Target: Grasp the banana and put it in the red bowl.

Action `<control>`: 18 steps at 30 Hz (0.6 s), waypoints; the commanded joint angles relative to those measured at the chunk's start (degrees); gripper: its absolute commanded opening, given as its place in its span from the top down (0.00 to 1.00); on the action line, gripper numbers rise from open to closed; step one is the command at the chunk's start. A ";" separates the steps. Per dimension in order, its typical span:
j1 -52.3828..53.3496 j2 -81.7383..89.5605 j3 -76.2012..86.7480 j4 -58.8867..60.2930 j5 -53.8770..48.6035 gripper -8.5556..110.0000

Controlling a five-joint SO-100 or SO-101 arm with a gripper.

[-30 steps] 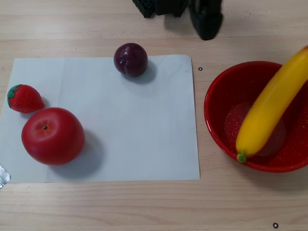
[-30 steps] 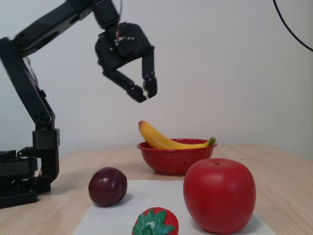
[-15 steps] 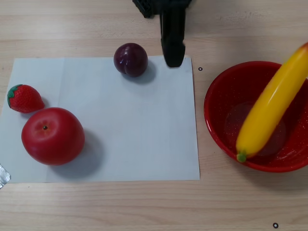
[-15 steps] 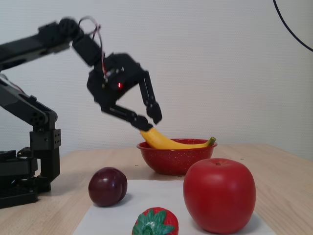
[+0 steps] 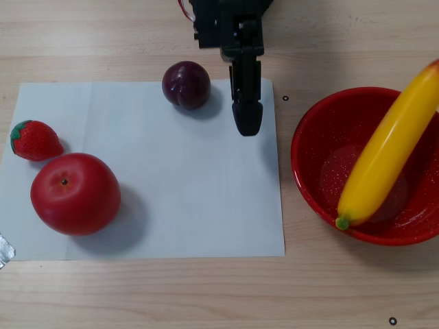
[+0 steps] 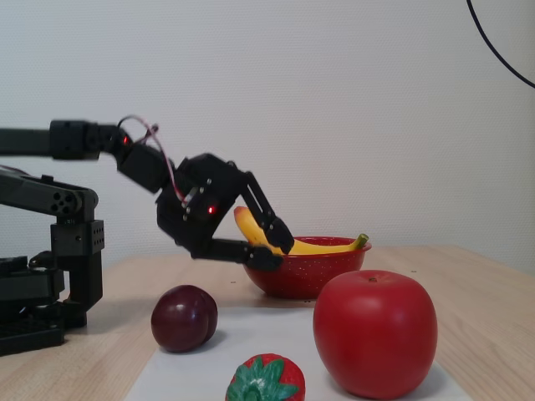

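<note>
Fixed view first: the gripper (image 6: 274,249) hangs low above the desk (image 6: 493,317), its two fingers nearly closed with nothing between them, tips just left of the red bowl (image 6: 303,269). The banana (image 6: 288,242) lies across that bowl, its orange-blushed end rising over the left rim behind the fingers and its green stem poking up at the right rim. Whether a fingertip touches the bowl or banana is hard to say from this angle; they overlap in the picture.

From the other view, looking down, the gripper (image 5: 247,123) points toward the bottom of the picture over the right edge of a white paper sheet (image 5: 178,192), clearly apart from the red bowl (image 5: 309,185) at the right. The banana (image 5: 384,151) rests diagonally in the bowl, stem end on the near rim, the other end reaching past the far rim. A dark plum (image 5: 186,85) sits on the sheet just left of the gripper. A red apple (image 5: 75,194) and a strawberry (image 5: 34,140) lie on the sheet's left side, near each other.
</note>
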 commanded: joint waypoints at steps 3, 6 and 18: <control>0.18 6.50 3.69 -8.44 -0.70 0.93; 0.26 10.63 10.02 -11.25 0.09 0.93; -0.26 18.37 10.81 17.49 -1.49 0.93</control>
